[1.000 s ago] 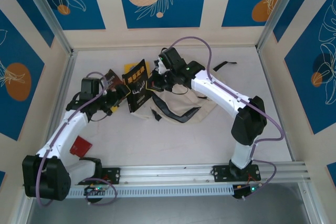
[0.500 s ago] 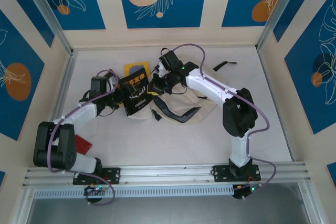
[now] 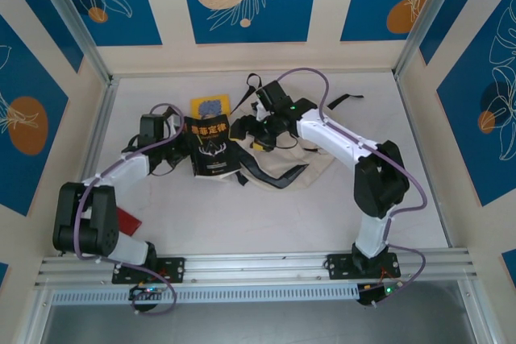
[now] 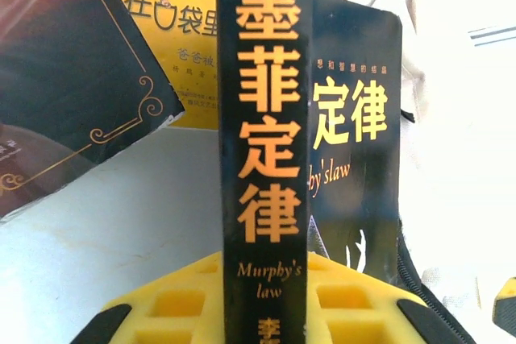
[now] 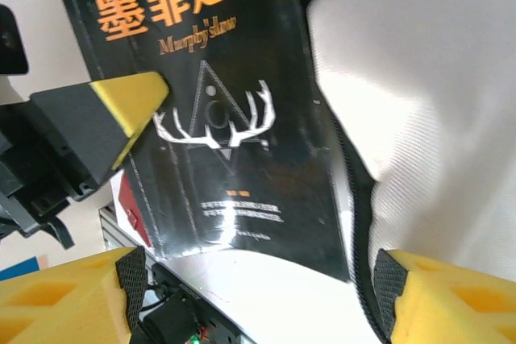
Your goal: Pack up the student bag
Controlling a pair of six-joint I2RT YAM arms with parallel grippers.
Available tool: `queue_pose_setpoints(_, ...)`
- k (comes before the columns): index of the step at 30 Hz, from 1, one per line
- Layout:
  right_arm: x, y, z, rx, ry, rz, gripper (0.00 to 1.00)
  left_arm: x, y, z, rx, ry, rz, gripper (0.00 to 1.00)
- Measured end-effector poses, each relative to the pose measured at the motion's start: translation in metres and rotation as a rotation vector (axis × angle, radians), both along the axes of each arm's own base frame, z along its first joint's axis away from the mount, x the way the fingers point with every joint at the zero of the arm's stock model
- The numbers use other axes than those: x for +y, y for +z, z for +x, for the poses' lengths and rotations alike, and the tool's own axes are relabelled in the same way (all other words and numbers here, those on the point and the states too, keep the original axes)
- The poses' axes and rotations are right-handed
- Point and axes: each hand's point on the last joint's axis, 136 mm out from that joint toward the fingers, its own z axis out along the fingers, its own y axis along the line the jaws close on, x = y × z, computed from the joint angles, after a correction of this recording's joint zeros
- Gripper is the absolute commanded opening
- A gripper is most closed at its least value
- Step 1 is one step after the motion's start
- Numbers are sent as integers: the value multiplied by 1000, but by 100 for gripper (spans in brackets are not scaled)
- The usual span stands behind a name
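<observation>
The student bag (image 3: 302, 163) lies flat at mid-table, cream with black zipper trim, and its fabric also fills the right of the right wrist view (image 5: 419, 94). A black book (image 3: 211, 147) with orange lettering rests against the bag's left edge. My left gripper (image 3: 178, 149) is shut on its spine (image 4: 264, 159), with a yellow finger on either side (image 4: 264, 300). My right gripper (image 3: 251, 134) hovers open over the book's lower edge (image 5: 242, 142) and the bag's zipper, with nothing between its pads (image 5: 262, 283).
A small yellow book (image 3: 211, 105) lies behind the black one, and a dark brown book (image 4: 64, 78) lies to its left. A red card (image 3: 126, 219) sits near the left arm's base. Black straps (image 3: 343, 101) trail behind the bag.
My right gripper has opened, let go of the black book and drawn back to the right. My left gripper has closed on the book's spine, and the book has swung squarer.
</observation>
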Motion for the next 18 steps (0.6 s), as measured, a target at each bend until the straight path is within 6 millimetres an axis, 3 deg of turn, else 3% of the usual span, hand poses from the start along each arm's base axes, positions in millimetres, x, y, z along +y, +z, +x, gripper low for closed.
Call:
queue_pose_setpoints(4,-18,5,-5,-15,-24,3,77,8,21,-9,-21,11,52,11)
queue_pose_setpoints(9,-35,11,-11,-29,-30,42,77,17,86,-19,-135,36,93,12)
queue_pose_setpoints(14,-30,36,-15,-64,30,148,77,19,152,-35,-269,58,60,11)
queue_pose_setpoints(18,-16,67,-27,-84,130,280,77,16,174,-44,-294,63,2,11)
